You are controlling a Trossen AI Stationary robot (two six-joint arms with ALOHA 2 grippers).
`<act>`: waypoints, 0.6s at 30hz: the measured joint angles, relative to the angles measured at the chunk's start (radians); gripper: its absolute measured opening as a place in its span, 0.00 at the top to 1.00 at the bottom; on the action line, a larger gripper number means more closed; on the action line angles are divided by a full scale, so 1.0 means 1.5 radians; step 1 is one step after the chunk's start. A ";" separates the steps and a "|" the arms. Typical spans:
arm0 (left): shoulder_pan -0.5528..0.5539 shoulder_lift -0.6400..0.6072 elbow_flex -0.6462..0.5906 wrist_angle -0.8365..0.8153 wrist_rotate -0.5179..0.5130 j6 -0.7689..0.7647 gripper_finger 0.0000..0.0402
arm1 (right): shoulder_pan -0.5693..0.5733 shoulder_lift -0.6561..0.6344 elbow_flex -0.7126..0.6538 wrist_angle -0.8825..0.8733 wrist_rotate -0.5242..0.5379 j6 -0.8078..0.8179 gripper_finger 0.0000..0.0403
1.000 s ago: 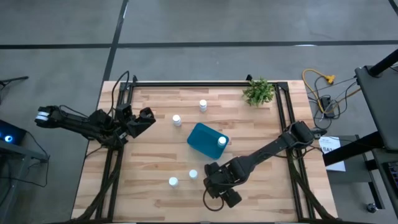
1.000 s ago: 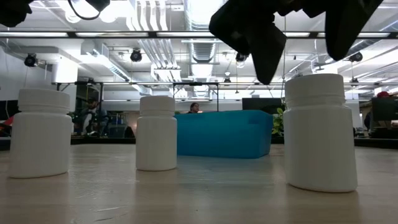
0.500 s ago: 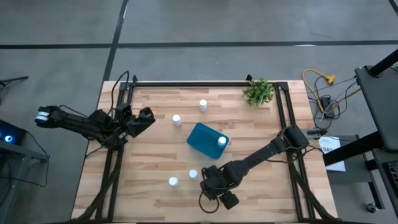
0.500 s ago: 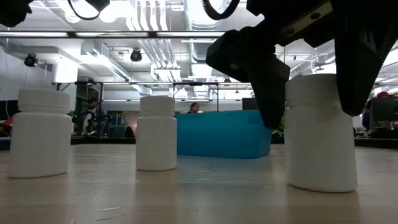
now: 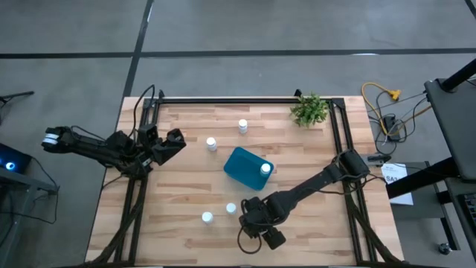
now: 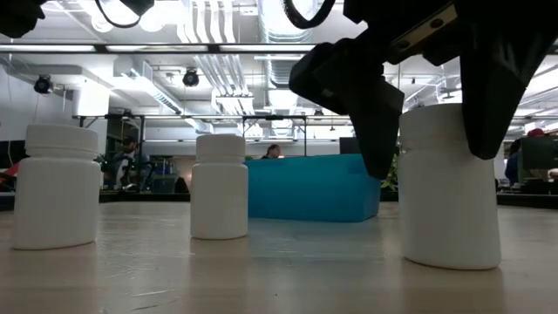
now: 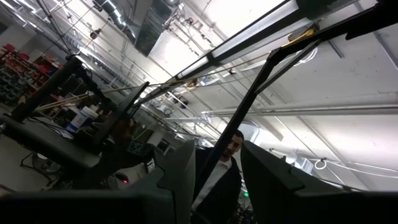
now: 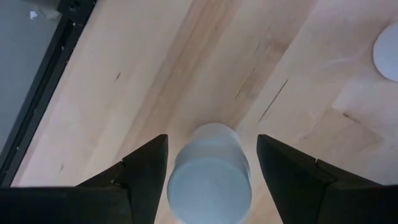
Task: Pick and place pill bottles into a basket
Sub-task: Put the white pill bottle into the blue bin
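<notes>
My right gripper (image 5: 251,217) is open near the table's front edge, pointing down. Its two fingers (image 8: 146,171) stand on either side of a white pill bottle (image 8: 211,180), which stands upright on the wood (image 6: 449,187); the gripper hides it in the high view. The teal-blue basket (image 5: 245,165) sits mid-table with one bottle (image 5: 265,169) in it. Two bottles (image 5: 230,209) (image 5: 207,217) stand to the left of my right gripper. Two more (image 5: 211,143) (image 5: 242,125) stand beyond the basket. My left gripper (image 5: 175,140) waits open at the table's left.
A green potted plant (image 5: 310,110) stands at the far right corner. Black frame rails (image 5: 245,100) run along the table's far, left and right sides. In the low view the two near bottles (image 6: 57,187) (image 6: 220,187) stand in front of the basket (image 6: 314,187).
My right gripper has come down and a little toward the table's left edge, so that its open fingers now stand on either side of the front bottle. The bottle has not moved.
</notes>
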 joint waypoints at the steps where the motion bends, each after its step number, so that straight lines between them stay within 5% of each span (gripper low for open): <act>1: 0.000 0.000 0.000 0.000 0.002 0.000 0.72 | 0.000 0.000 0.000 -0.002 0.000 0.000 0.41; 18: 0.001 0.000 0.000 0.000 0.006 0.001 0.72 | -0.001 0.001 -0.005 -0.015 0.000 0.010 0.58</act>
